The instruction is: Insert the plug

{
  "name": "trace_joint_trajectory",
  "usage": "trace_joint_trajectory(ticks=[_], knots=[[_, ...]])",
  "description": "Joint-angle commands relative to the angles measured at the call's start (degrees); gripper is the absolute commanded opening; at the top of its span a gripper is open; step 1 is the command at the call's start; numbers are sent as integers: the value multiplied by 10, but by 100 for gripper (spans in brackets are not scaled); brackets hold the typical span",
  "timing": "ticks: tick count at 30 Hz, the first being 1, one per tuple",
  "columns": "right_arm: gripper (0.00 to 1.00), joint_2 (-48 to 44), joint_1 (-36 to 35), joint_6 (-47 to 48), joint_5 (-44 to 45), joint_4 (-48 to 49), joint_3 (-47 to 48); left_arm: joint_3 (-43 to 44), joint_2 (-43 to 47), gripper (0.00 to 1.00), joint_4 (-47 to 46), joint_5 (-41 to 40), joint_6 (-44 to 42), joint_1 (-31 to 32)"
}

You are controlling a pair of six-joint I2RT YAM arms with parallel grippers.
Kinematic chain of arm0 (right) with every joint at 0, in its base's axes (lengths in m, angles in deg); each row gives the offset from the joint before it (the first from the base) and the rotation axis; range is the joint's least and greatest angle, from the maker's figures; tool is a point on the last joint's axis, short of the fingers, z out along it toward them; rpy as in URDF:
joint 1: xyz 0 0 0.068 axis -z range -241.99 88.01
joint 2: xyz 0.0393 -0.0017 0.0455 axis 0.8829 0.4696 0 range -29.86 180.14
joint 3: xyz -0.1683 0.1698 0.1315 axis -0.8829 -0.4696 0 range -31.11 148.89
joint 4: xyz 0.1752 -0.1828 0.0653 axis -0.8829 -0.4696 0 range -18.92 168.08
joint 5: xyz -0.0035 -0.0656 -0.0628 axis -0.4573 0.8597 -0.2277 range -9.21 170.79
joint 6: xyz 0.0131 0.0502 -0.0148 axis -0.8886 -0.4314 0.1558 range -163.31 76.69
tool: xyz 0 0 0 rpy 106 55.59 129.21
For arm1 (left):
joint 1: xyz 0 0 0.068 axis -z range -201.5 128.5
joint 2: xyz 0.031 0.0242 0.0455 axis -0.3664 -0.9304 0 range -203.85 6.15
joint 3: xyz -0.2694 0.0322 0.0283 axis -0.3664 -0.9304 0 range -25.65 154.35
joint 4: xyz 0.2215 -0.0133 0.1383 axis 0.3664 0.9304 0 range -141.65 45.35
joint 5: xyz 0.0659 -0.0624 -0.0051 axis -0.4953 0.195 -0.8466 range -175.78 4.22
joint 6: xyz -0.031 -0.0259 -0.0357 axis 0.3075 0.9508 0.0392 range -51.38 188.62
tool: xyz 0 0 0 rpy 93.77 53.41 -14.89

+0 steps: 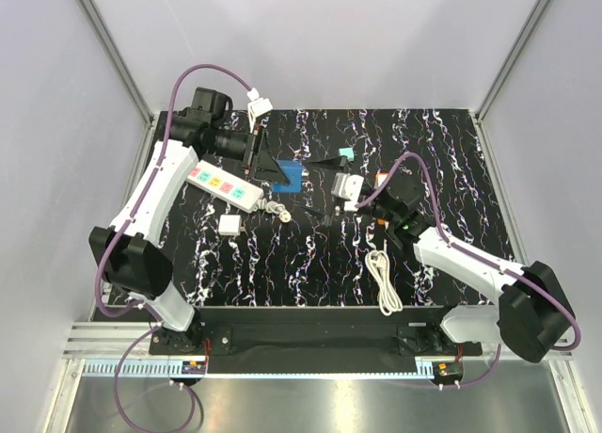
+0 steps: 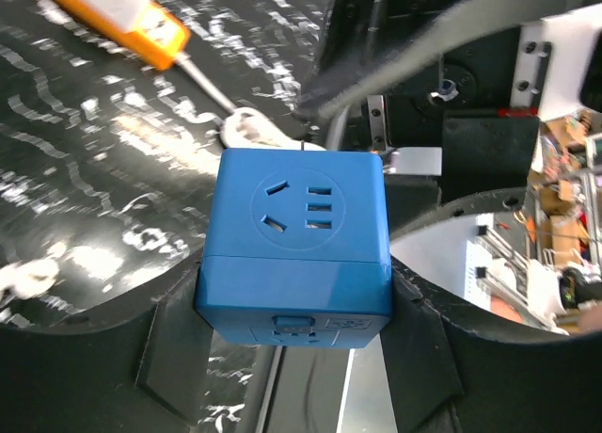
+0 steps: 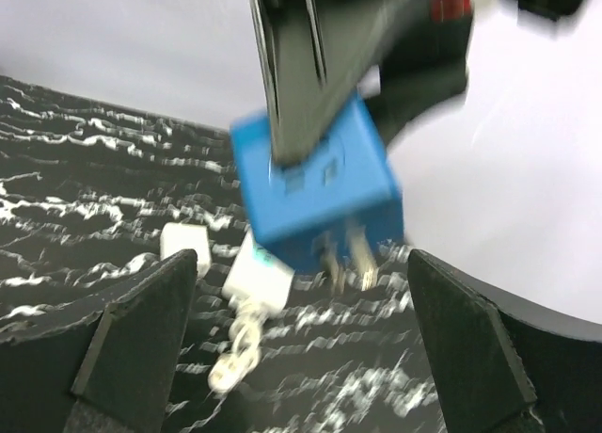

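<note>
Far left there's the white power strip [image 1: 222, 185], and the plug [image 1: 229, 225] is sitting on the surface [image 1: 310, 264] just on the near side of it, with nothing touching it. So I'd say the inserting part isn't happening yet; this is looking like setup.

Moving right, the left pincer [image 2: 296, 311] is pinching a blue socket cube [image 2: 299, 235] by its two sides, socket face turned to its wrist camera. In the right wrist view, which is blurry, the cube is looking lifted off the surface, prongs pointing down.

Further right, the right pincer [image 3: 306, 348] is spread wide, empty and facing that cube.

My guess for the next move: the free right arm is going to need to reach left to the cube, pinch it squarely and line its prongs up with the slots.
</note>
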Motion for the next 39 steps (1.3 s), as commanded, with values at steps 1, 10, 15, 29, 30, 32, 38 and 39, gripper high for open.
trace_joint_trajectory(ticks=[1,10,15,29,30,32,38,39], knots=[[100,-15,-26,106,-20,-41,59,-6,42,0,-35,59,13,6],[100,3,-58,197,4,-138,111,-25,48,0,-38,77,2,16],[94,17,-67,230,0,-199,144,-11,49,0,-39,68,15,23],[0,46,-74,125,146,-27,108,-46,54,34,-146,15,155,32],[0,46,-74,116,152,-16,104,-50,54,34,-157,17,162,32],[0,46,-74,95,175,13,98,-59,54,34,-175,14,175,32],[0,50,-74,73,220,15,101,-70,50,34,-195,3,192,32],[0,53,-74,69,223,14,101,-70,48,34,-197,3,192,32]])
